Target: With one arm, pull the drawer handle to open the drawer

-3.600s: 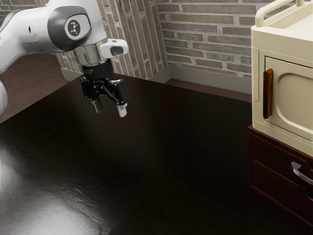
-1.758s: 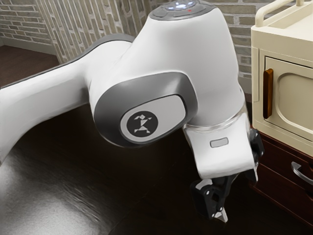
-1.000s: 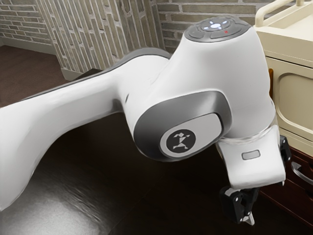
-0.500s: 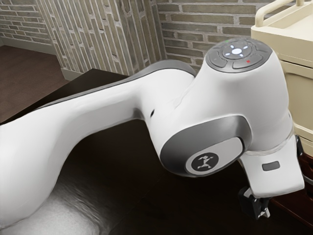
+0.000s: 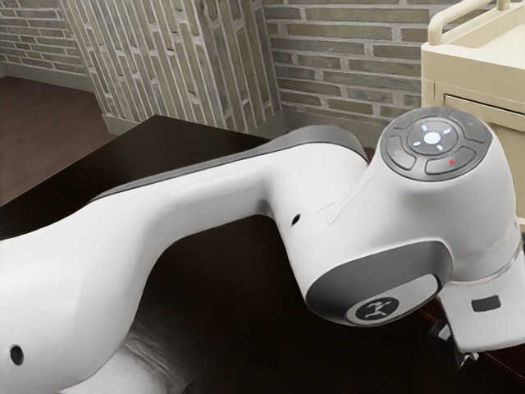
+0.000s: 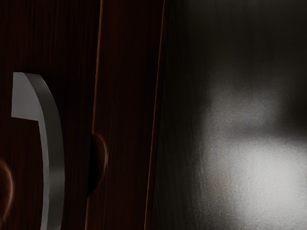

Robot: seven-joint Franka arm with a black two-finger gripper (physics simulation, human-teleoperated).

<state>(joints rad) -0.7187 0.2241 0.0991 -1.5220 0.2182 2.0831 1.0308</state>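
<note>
Arm [image 5: 221, 193] has shifted farther toward the exterior view's right since the last picture, carrying gripper [image 5: 459, 351] low by the drawer unit. Curved metal handle [image 6: 55, 153] sits on dark drawer front [image 6: 57, 43], near the hand. Approach looks nearly done; lining up and gripping probably next. Jaws mostly hidden behind the wrist, can't tell wide or narrow.

Grey curved handle [image 6: 55, 163] on dark red drawer front [image 6: 53, 28]. Taking its squared end as twelve o'clock, it bows toward three. Rounded notch [image 6: 99, 163] at three o'clock from it. Further out at three, dark surface [image 6: 192, 72] with pale sheen [image 6: 278, 182]. Curved edge [image 6: 10, 184] at eight, partly seen.
</note>
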